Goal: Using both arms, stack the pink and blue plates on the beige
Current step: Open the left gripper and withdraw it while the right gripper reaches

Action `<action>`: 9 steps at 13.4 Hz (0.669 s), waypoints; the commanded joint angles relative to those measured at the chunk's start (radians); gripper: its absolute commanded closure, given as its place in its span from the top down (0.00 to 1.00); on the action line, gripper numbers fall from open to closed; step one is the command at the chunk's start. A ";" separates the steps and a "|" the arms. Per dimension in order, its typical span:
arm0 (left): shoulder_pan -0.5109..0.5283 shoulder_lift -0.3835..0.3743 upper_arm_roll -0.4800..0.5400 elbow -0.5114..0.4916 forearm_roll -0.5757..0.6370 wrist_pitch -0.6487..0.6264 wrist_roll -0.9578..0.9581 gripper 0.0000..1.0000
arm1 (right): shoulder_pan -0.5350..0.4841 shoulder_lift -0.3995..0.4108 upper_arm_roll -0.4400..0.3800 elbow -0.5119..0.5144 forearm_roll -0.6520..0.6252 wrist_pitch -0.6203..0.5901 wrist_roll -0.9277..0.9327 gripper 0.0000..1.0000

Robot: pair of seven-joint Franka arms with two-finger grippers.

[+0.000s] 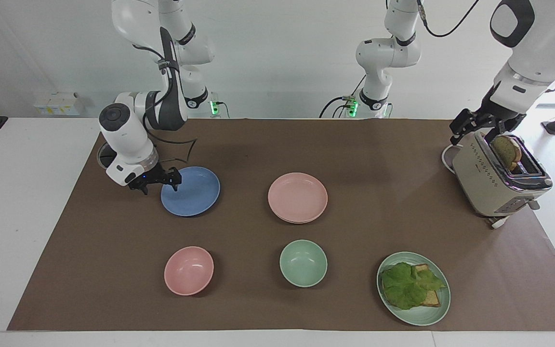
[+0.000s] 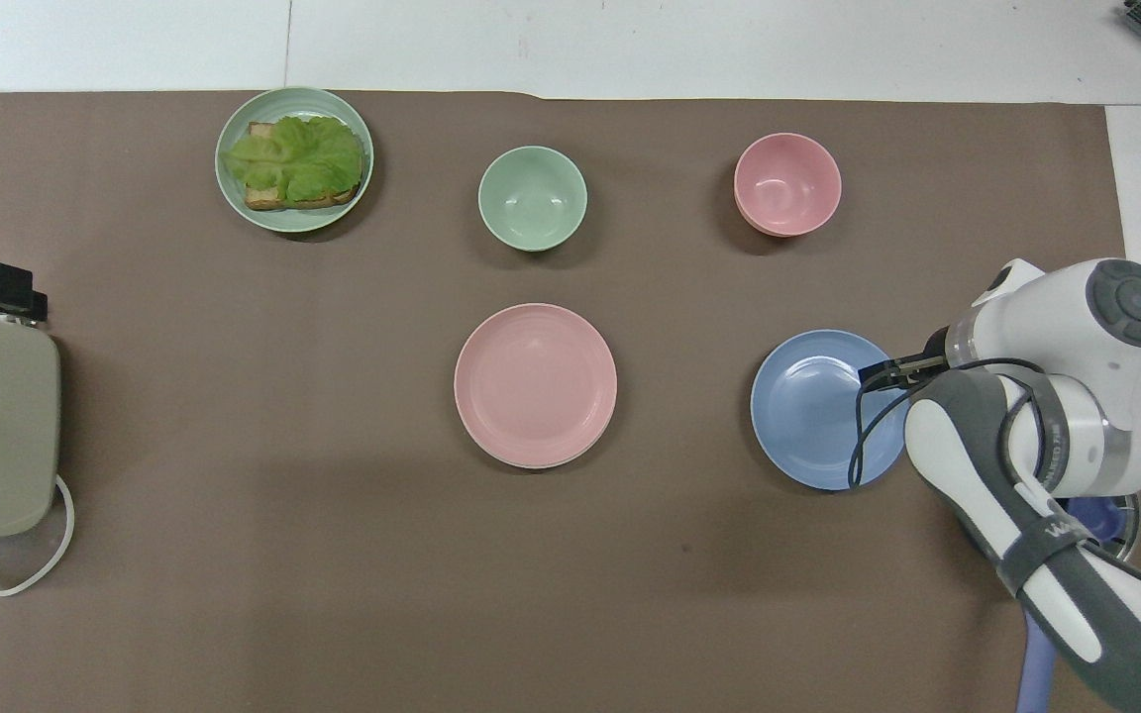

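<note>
Facing view shows the right pincer (image 1: 159, 183), open and empty, at the rim of the blue plate (image 1: 193, 193) left of centre; it should straddle that rim squarely before pinching, while the left pincer (image 1: 480, 126), open, waits upper right.

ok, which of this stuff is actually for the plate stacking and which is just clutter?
Job: blue plate; pink plate; beige plate under it, rim only; right pincer at the blue plate; left pincer over the toaster.
Lying about: pink bowl; green bowl; sandwich plate; toaster; pot.
</note>
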State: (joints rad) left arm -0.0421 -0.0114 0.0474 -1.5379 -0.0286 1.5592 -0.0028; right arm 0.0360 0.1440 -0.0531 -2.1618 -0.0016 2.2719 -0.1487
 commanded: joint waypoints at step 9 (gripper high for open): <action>0.004 -0.018 -0.008 -0.008 0.015 -0.019 0.009 1.00 | -0.034 0.023 0.001 -0.072 0.063 0.084 -0.081 0.10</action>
State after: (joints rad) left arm -0.0421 -0.0234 0.0449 -1.5407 -0.0285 1.5502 -0.0004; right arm 0.0142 0.1568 -0.0580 -2.2264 0.0239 2.3375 -0.2027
